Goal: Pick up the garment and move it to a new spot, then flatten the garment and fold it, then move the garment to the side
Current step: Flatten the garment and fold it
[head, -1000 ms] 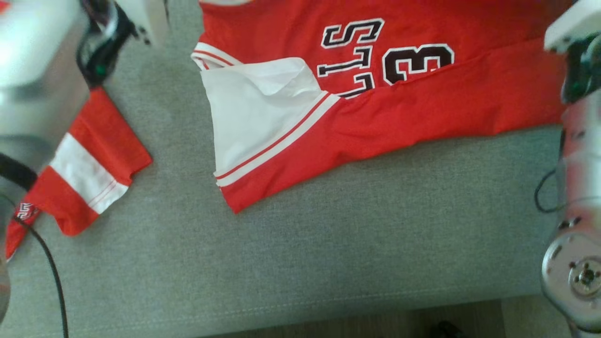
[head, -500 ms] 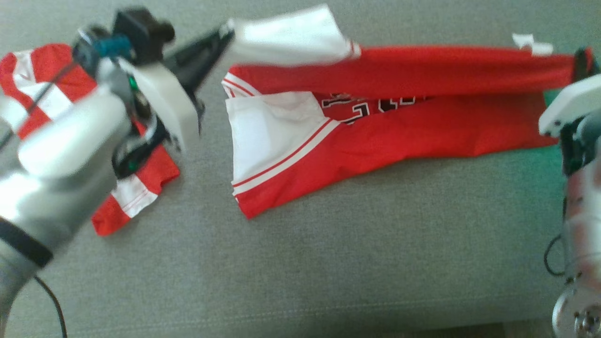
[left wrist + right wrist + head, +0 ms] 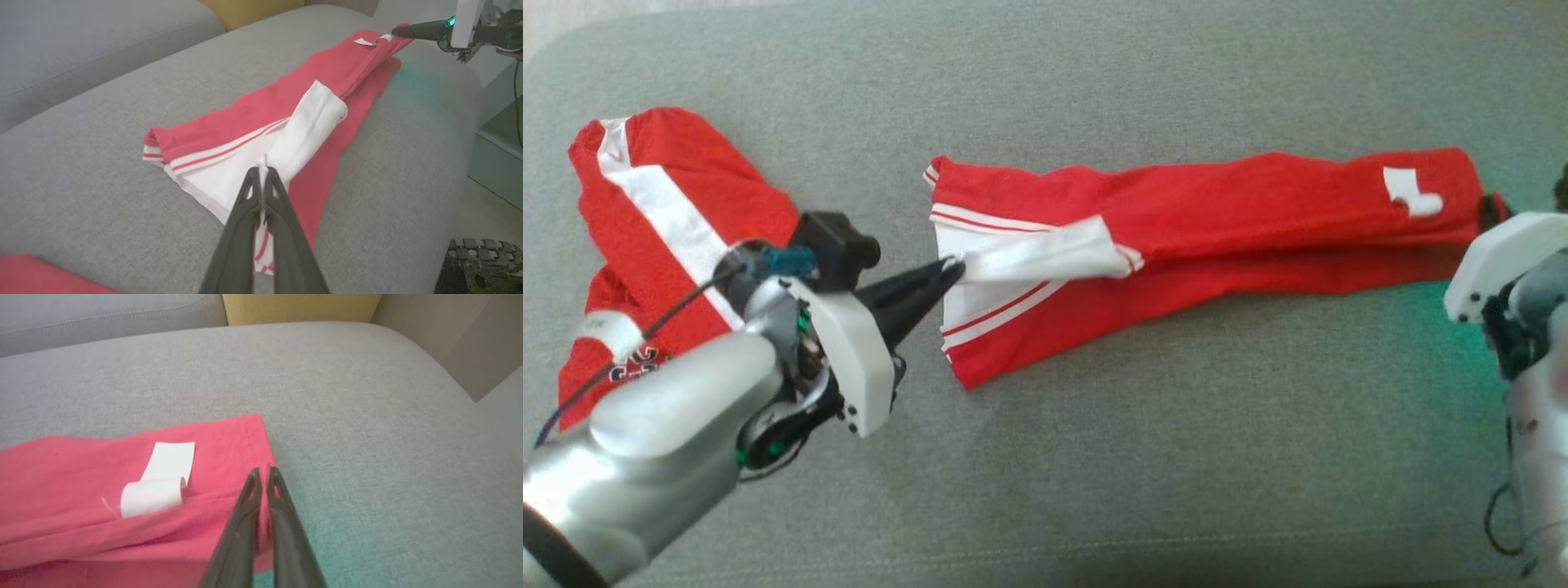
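Red garment (image 3: 1258, 196) on grey couch (image 3: 1094, 457), left claw (image 3: 261, 171) clenched on it, right claw (image 3: 261, 472) likewise

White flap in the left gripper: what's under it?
The flap lies over the jersey's red layer and striped white panel, all on the couch. Anything between the folded layers is covered.

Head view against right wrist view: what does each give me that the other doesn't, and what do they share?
Head view: the left gripper shut on the white side panel of the garment, and a second red-and-white cloth lying apart to the left.
Right wrist view: the right gripper seen close, shut on the garment's red end edge, and a yellow cushion behind the seat.
Shared: the red garment folded long, its white tag, and the grey sofa seat.
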